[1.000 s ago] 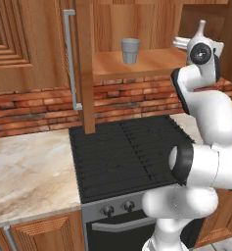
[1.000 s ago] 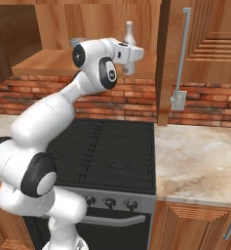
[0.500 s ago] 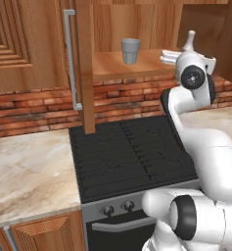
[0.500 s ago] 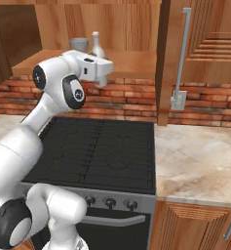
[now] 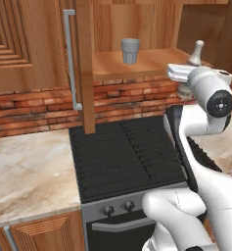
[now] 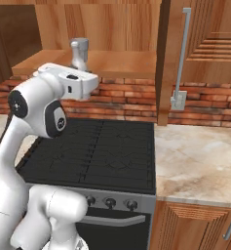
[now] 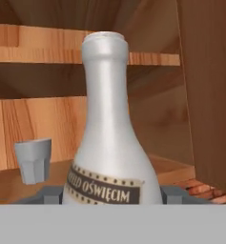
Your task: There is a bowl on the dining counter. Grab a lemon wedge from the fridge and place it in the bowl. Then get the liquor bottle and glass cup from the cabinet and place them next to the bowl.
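The liquor bottle (image 7: 109, 143) is pale grey with a dark label. It stands upright between the two finger tips of my gripper (image 7: 112, 194), which is shut on its lower body. In the left base view its neck (image 5: 197, 53) rises behind my hand, at the right end of the open cabinet's shelf (image 5: 151, 61). The glass cup (image 5: 130, 50) is small and grey. It stands on that shelf left of the bottle, also seen as the cup (image 7: 33, 161) in the hand view. The bowl and the lemon wedge are out of view.
A black stove (image 5: 127, 157) lies under the cabinet, with a brick backsplash (image 6: 122, 100) behind it. Marble counter runs on both sides (image 5: 29, 176) (image 6: 200, 161). The open cabinet door (image 5: 83, 63) with its long handle juts out left of the shelf, and another door edge (image 6: 163, 58) juts out on the right.
My arm has swung and my hand has dropped a little, carrying the bottle along. In the right base view the bottle has shifted left, toward the cup. The cup has stayed put.
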You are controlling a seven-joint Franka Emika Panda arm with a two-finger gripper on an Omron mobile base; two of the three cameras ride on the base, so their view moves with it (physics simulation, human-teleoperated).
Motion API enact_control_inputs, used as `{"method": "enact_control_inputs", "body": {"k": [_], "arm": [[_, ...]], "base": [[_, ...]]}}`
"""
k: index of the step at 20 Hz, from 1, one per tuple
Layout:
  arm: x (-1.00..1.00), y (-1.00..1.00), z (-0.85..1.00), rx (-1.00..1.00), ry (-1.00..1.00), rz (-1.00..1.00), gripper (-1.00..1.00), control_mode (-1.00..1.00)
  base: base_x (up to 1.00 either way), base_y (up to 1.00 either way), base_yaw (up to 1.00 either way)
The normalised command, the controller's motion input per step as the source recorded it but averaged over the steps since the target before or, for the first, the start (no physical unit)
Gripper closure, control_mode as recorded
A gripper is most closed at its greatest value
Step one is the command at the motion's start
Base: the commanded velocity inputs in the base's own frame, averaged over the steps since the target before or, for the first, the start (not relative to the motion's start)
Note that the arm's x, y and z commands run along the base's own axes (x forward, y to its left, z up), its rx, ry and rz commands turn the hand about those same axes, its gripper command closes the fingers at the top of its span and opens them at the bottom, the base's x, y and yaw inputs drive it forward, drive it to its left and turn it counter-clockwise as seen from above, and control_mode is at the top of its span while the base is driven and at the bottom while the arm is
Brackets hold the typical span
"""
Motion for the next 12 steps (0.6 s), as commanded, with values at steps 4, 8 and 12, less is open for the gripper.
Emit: {"method": "enact_control_inputs", "body": {"k": [4, 8, 12], "arm": [[-1.0, 0.0, 0.14, 0.0, 0.0, 0.23, 1.0, -1.0], [-0.97, 0.0, 0.13, 0.0, 0.0, 0.27, 1.0, -1.0], [-0.85, 0.0, 0.04, 0.0, 0.0, 0.31, 1.0, -1.0]], "base": [[0.0, 0.0, 0.0], [0.0, 0.0, 0.0], [0.0, 0.0, 0.0]]}}
